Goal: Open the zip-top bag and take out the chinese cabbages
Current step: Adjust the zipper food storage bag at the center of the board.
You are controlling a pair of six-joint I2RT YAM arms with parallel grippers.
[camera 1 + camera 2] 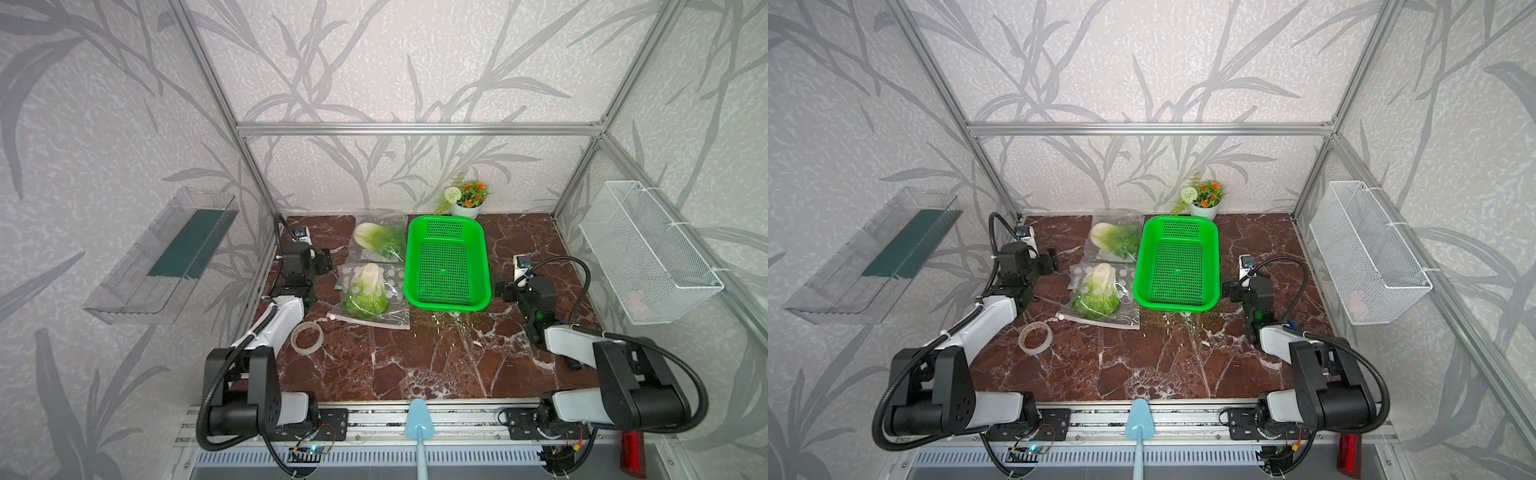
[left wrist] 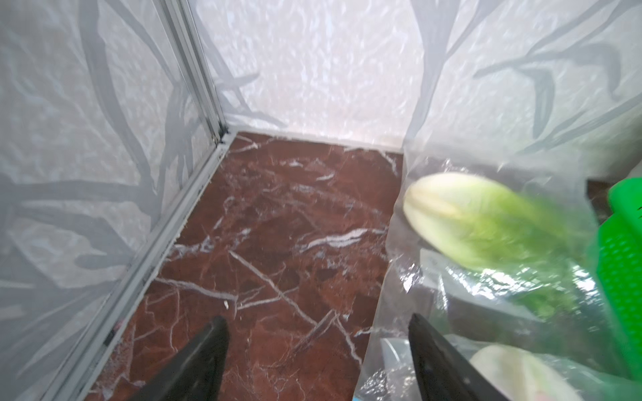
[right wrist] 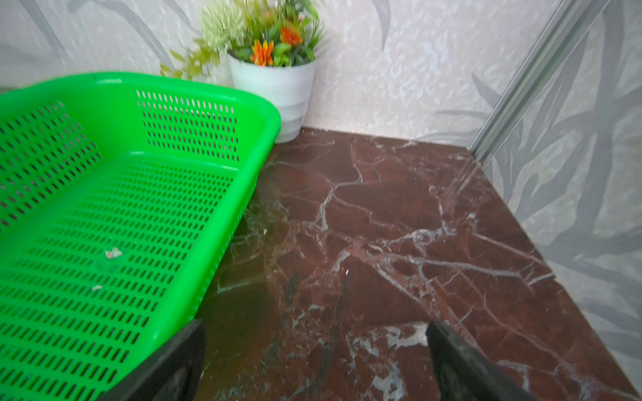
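L gripper (image 2: 317, 318): jaws apart, nothing clamped; edge of a zip-top bag (image 2: 417, 277) lies on the table, well below jaw height. Both chinese cabbages bagged: one (image 1: 380, 240) ahead of L gripper, 2nd (image 1: 368, 291) just beside it. R gripper (image 3: 316, 323) wide open over marble top (image 3: 382, 225), w/ green basket (image 3: 139, 208) between it & cabbages.

The red-brown marble-patterned tabletop (image 1: 415, 365) shone glossy; the perforated green plastic basket (image 1: 446, 305) looked smooth, the clear plastic zip-top bag (image 1: 395, 316) crinkly.
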